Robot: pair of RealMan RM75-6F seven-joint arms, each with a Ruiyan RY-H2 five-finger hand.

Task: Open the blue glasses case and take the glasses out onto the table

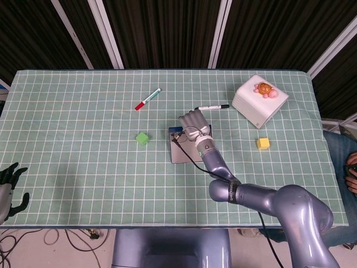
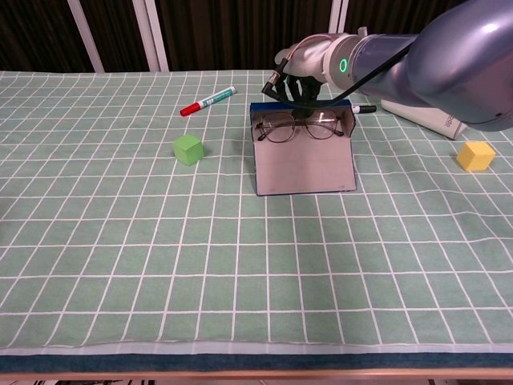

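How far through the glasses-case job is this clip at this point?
Done: the blue glasses case lies open, its grey lid flat on the green checked tablecloth. In hand: the right hand reaches down at the case's far edge over the thin-framed glasses; it grips the case's rim, not the glasses. Left: lifting the glasses out onto the table. The left hand idles at the table's edge.
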